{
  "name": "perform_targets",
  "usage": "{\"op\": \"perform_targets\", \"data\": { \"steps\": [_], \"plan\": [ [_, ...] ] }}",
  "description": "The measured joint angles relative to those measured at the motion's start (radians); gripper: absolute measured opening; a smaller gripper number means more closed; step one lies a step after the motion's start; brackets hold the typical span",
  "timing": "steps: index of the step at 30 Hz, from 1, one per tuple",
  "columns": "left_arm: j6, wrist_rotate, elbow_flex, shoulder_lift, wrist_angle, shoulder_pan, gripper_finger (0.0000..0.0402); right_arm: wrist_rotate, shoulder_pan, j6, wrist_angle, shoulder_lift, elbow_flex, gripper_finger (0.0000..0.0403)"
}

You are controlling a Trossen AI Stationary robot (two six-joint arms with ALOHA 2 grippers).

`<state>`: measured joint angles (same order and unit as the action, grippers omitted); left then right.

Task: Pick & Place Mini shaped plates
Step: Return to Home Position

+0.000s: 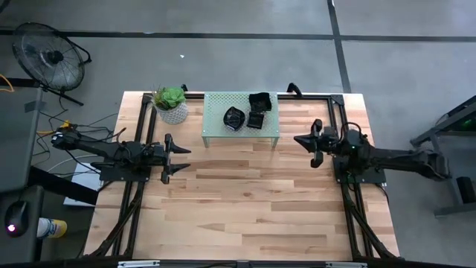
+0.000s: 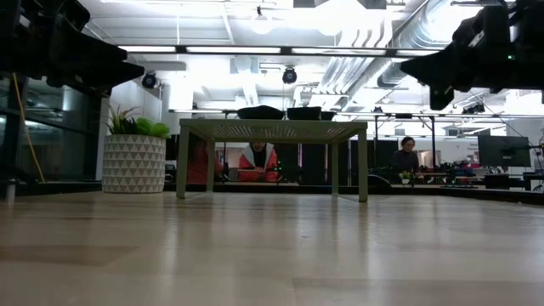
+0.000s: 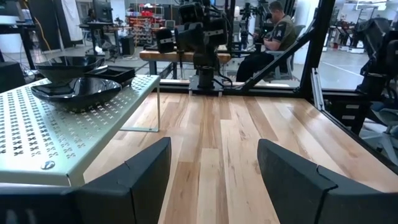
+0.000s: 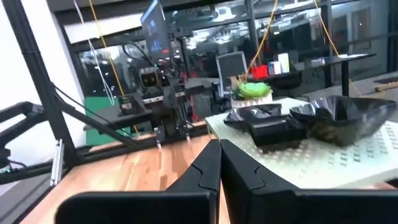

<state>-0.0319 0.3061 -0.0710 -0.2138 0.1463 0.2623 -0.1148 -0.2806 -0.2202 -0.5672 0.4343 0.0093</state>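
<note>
Over the near boards of the table (image 1: 245, 216), both arms sit drawn back to their own sides. The left gripper (image 3: 214, 147) has its fingers apart and empty; the right gripper (image 4: 219, 149) has its fingers pressed together on nothing. Farther back, the mini shaped plates (image 1: 234, 117) sit side by side on the perforated shelf (image 1: 216, 134). This looks like homing, and the next move is simply settling both arms.
</note>
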Motion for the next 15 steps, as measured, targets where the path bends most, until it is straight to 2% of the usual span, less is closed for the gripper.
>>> {"op": "perform_targets", "data": {
  "steps": [2, 9, 15],
  "plan": [
    [0.000, 0.000, 0.000, 0.000, 0.000, 0.000, 0.0237, 0.024, 0.003, -0.001, 0.096, -0.078, 0.000, 0.0000],
    [0.000, 0.000, 0.000, 0.000, 0.000, 0.000, 0.0237, 0.233, 0.074, 0.021, 0.321, -0.264, 0.000, 0.0000],
    [0.000, 0.000, 0.000, 0.000, 0.000, 0.000, 0.0237, 0.261, 0.118, -0.041, 0.357, -0.301, 0.000, 0.0000]
  ]
}}
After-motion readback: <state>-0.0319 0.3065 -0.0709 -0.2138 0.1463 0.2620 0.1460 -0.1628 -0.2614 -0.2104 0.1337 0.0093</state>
